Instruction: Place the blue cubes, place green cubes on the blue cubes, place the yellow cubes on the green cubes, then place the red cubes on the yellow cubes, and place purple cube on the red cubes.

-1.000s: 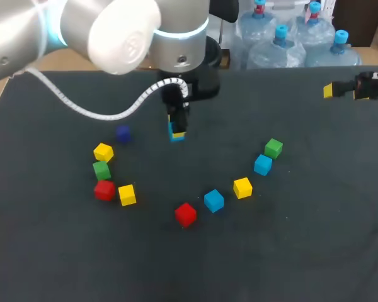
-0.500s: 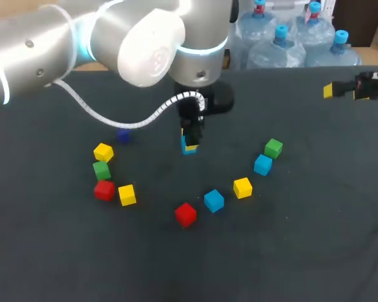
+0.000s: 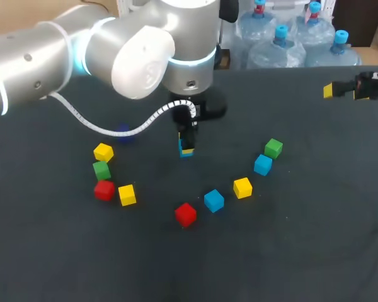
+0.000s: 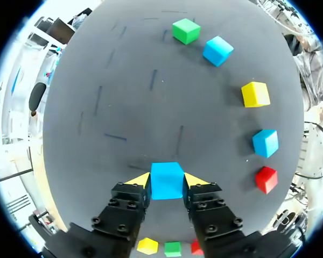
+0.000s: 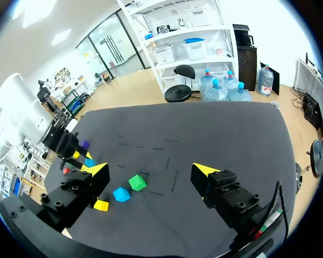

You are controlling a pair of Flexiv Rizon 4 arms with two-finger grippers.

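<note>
Robotics lab, big robot arm (image 3: 44, 56), black table (image 3: 302, 239)

One thing apart from the task is the tabletop (image 3: 315, 251), a flat, matte surface of dark grey, close to black, uniform in tone from edge to edge. In the head view its far edge runs straight across and its left edge slants off toward the near side. In the left wrist view, short thin streaks (image 4: 153, 79), slightly darker than the surface and some faintly bluish, lie scattered over the middle of the tabletop at differing angles, well apart from one another. The right wrist view shows similar streaks around the tabletop's middle. A tiny pale speck (image 4: 246, 159) also sits on the surface.
</note>
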